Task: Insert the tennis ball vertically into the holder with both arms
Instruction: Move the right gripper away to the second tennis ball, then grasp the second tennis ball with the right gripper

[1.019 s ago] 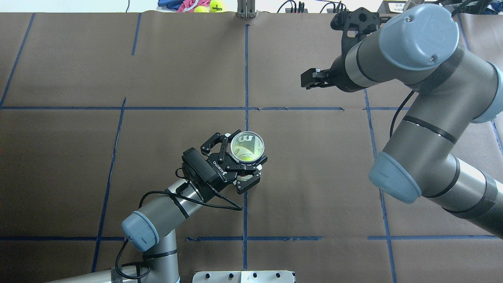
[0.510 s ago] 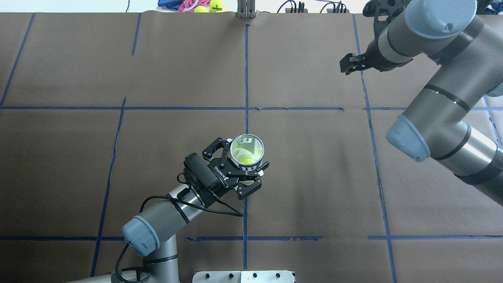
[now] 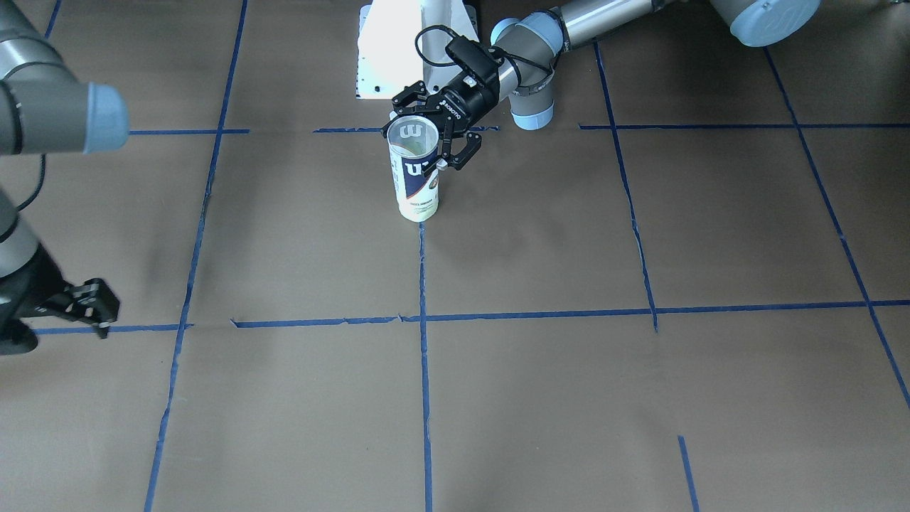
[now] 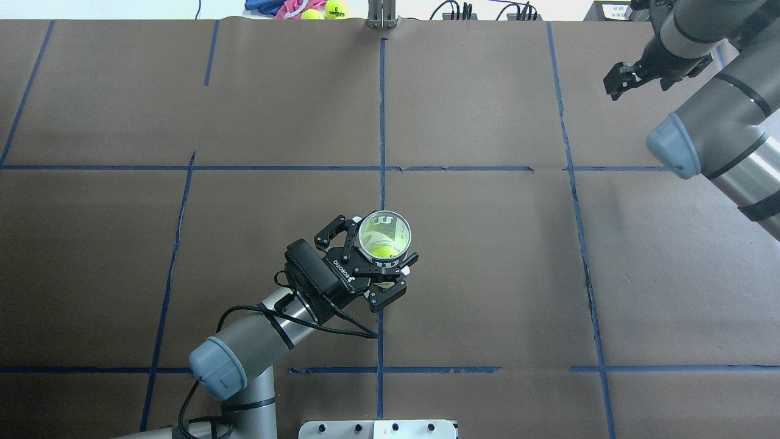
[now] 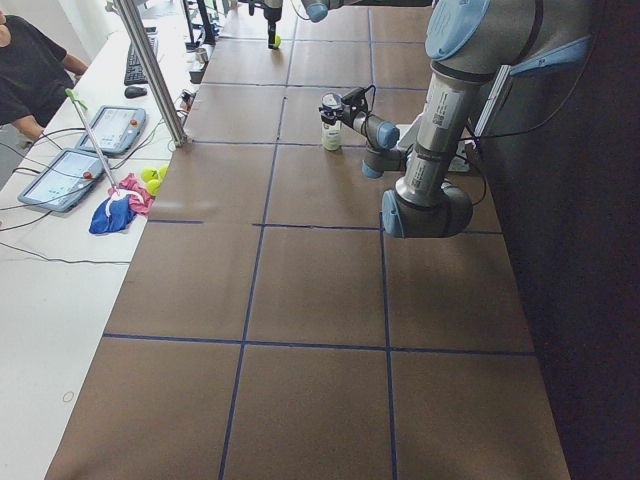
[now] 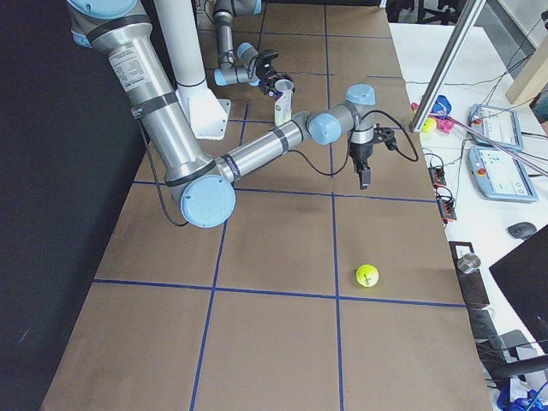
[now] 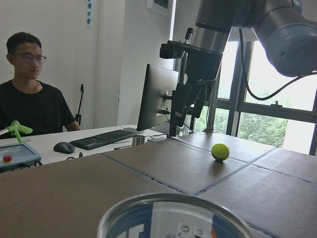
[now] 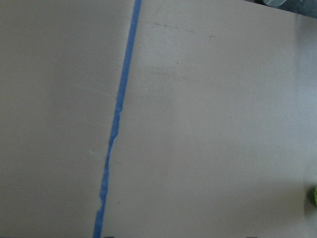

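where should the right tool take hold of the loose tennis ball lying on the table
Grip the tennis ball across its widest middle, coming straight down. It is round and lies alone on the flat table, free on every side, so any finger direction should work. The right tool points downward.

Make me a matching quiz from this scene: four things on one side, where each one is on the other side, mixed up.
1. holder
2. inserted tennis ball
3. loose tennis ball
4. right gripper

A. lying on the bare table
B. inside the holder
C. hanging above the table
D. upright in the left gripper

Pairs: 1-D, 2-B, 3-A, 4-C
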Tool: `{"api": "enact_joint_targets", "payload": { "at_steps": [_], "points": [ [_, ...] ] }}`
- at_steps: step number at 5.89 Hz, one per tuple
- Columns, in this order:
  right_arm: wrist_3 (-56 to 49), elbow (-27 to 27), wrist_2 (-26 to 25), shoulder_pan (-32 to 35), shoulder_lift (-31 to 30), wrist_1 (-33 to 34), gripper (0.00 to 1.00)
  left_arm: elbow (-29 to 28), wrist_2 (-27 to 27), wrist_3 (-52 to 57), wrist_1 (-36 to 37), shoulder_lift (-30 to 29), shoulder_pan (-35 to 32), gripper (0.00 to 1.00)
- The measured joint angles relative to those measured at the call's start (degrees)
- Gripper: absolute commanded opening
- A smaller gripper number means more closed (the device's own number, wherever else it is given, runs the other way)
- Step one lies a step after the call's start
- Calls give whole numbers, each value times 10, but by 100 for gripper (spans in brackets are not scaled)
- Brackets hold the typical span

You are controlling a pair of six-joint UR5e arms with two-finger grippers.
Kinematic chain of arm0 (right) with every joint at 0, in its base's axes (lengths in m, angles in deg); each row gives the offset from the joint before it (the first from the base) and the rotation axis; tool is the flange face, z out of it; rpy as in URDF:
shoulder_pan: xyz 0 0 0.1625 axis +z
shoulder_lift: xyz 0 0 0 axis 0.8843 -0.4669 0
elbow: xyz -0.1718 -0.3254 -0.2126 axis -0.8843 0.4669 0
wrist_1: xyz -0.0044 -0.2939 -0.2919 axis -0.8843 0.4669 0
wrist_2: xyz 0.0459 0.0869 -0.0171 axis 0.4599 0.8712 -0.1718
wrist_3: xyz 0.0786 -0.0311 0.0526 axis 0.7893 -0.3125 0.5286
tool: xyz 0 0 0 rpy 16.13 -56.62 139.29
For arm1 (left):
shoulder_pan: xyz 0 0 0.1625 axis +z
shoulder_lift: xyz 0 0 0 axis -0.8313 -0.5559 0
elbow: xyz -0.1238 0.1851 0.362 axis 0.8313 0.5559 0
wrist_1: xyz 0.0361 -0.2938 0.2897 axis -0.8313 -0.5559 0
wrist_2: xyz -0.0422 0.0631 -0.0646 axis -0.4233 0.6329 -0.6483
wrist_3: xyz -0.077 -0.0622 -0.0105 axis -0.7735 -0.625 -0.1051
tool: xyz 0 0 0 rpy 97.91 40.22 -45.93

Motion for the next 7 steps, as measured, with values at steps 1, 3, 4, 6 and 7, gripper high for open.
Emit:
{"api": "enact_joint_targets", "payload": {
  "at_steps": [1, 3, 4, 6, 7],
  "points": [
    [-37, 83, 23, 28, 0, -65, 91, 0, 0, 0, 0, 0, 0, 99],
    [-129, 188, 33, 73, -5, -131, 93, 1, 0, 0, 1, 0, 0, 99],
    [-160, 211, 33, 83, -13, -138, 95, 1, 0, 0, 1, 0, 0, 99],
    [-177, 248, 29, 86, -18, -163, 99, 0, 1, 1, 1, 0, -1, 99],
    [-182, 259, 25, 87, -19, -173, 99, 1, 1, 1, 1, 0, -1, 99]
  ]
}}
